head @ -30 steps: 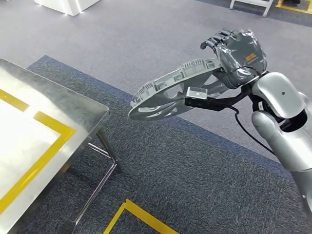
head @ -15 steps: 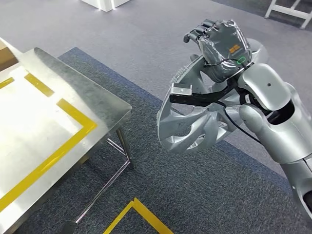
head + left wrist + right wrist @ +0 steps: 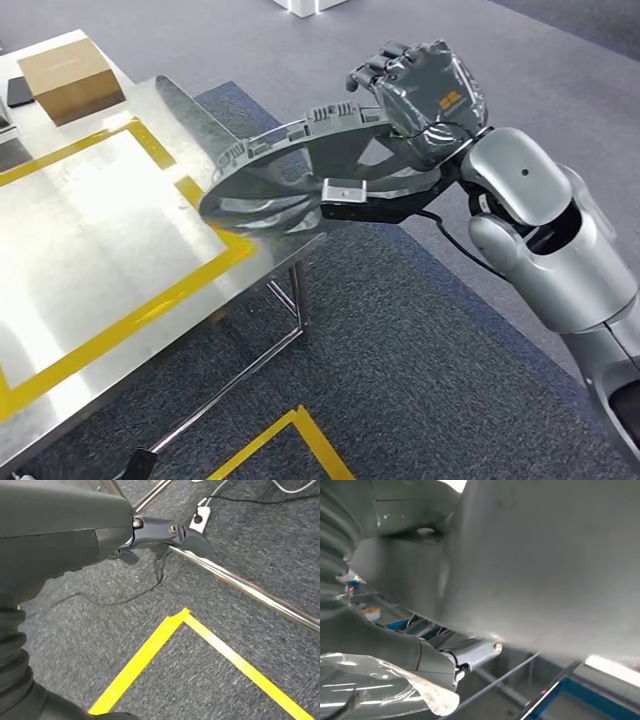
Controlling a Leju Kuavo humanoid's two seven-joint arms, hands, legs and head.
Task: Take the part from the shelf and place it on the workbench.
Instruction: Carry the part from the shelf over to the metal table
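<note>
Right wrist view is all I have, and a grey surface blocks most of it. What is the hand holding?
Observer: The right hand grips a grey ring-shaped part by its rim.
Operator: Is it over the workbench?
Observer: Its far end overlaps the corner of the steel workbench at the yellow tape outline; whether it touches, I cannot tell.
Operator: Anything else on the bench?
Observer: A cardboard box sits at the far end, outside the outline.

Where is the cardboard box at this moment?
In the head view, the cardboard box sits at the far left corner of the steel workbench, outside the yellow tape frame and away from the held part.
</note>
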